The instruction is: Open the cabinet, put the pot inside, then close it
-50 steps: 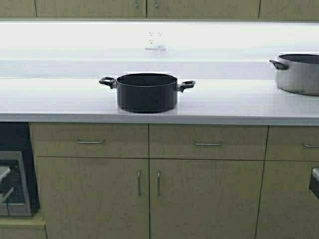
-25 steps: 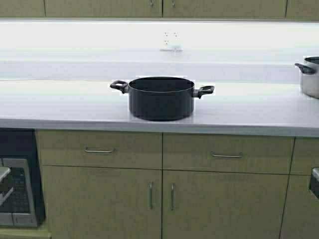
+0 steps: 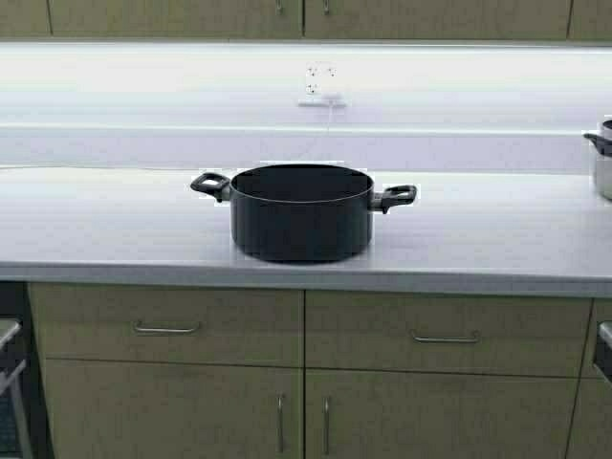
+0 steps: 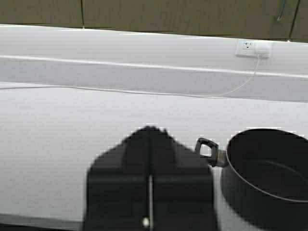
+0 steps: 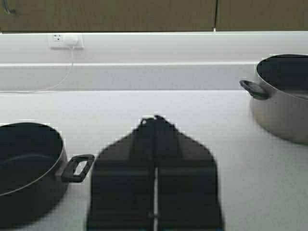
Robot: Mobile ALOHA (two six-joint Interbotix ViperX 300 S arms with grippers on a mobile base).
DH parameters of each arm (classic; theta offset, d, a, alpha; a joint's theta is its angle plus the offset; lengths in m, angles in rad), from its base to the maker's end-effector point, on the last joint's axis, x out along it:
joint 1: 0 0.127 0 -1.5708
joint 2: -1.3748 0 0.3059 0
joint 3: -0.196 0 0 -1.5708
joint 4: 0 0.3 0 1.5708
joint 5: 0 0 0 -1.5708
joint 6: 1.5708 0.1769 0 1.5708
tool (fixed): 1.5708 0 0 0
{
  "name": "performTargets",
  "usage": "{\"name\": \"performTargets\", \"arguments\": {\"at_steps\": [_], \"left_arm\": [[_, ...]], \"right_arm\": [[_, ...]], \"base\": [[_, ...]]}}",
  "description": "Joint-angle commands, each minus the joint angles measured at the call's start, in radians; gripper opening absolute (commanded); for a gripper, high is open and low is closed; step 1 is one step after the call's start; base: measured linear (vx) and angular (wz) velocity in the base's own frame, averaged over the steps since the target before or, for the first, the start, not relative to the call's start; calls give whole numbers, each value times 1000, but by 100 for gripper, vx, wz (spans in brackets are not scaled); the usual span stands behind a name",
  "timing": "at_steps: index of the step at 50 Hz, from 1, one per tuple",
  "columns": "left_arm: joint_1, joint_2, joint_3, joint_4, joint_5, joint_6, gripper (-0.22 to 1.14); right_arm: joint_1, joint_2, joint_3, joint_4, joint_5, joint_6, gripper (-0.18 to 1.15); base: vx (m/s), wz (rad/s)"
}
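The black pot (image 3: 301, 212) stands on the white counter (image 3: 497, 239), mid-view, with a loop handle on each side. The wall cabinet's (image 3: 287, 17) two tan doors are shut; only their lower edge and handle ends show at the top. My left gripper (image 4: 150, 129) is shut and empty, left of the pot (image 4: 267, 178), well short of its handle. My right gripper (image 5: 155, 118) is shut and empty, right of the pot (image 5: 26, 168). Neither gripper shows in the high view.
A larger silver-grey pot (image 5: 284, 94) stands on the counter at the far right, also in the high view (image 3: 602, 158). A wall outlet with a plug and cord (image 3: 321, 86) is behind the pot. Base cabinets with drawers (image 3: 306, 382) sit below.
The robot has driven closer to the counter: the pot looks larger and lower, and the silver pot has slid toward the right edge.
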Motion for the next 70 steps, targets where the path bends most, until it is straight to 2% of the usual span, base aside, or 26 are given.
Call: {"name": "performTargets", "arguments": {"at_steps": [1, 27, 50, 60, 63, 65, 67, 70], "left_arm": [[0, 12, -12, 2, -2, -2, 3], [0, 72, -14, 5, -2, -2, 3], [0, 48, -8, 3, 15, -6, 3], [-3, 40, -11, 0, 34, -8, 5], [-23, 35, -17, 5, 32, -6, 11], [-51, 31, -20, 8, 32, -2, 19], [-83, 26, -20, 20, 37, -2, 34], [-150, 25, -18, 35, 49, -18, 63]], "right_arm": [[2, 3, -26, 0, -6, 0, 5], [2, -20, -18, -2, -2, 0, 5], [2, -21, -15, -2, 2, 2, 5], [48, -12, -20, -2, 2, 2, 6], [69, -11, -26, 0, -2, 8, 9], [97, 0, -31, 0, 2, 17, 17], [138, 12, -35, -2, 2, 23, 30], [209, 34, -38, -2, 0, 34, 59]], "base": [[29, 3], [33, 8], [22, 3], [13, -5], [8, -4], [7, -4], [6, -3], [5, -4]]}}
